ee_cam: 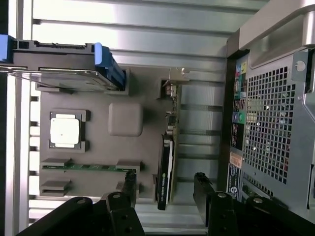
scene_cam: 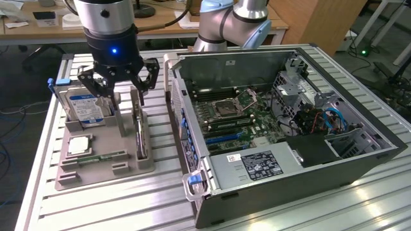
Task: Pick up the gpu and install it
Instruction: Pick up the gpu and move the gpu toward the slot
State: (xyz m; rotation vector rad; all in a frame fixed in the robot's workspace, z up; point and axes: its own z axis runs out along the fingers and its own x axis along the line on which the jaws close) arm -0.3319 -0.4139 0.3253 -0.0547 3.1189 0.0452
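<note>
The gpu (scene_cam: 139, 131) stands on its long edge in a slot of the grey holder tray (scene_cam: 103, 174), a thin dark card with a pale metal bracket at one end. In the wrist view the gpu (ee_cam: 167, 169) runs between my two black fingertips (ee_cam: 201, 186). My gripper (scene_cam: 122, 95) hangs just above the card's far end, open, with one finger on each side of it and apart from it. Nothing is held.
The tray (ee_cam: 125, 118) also carries an upright hard drive (scene_cam: 83, 107) with a blue-white label, a square CPU (scene_cam: 78, 144) and a green memory stick (scene_cam: 96, 158). The open computer case (scene_cam: 359, 159) with its motherboard (scene_cam: 237, 120) lies at the exterior view's right, close beside the tray.
</note>
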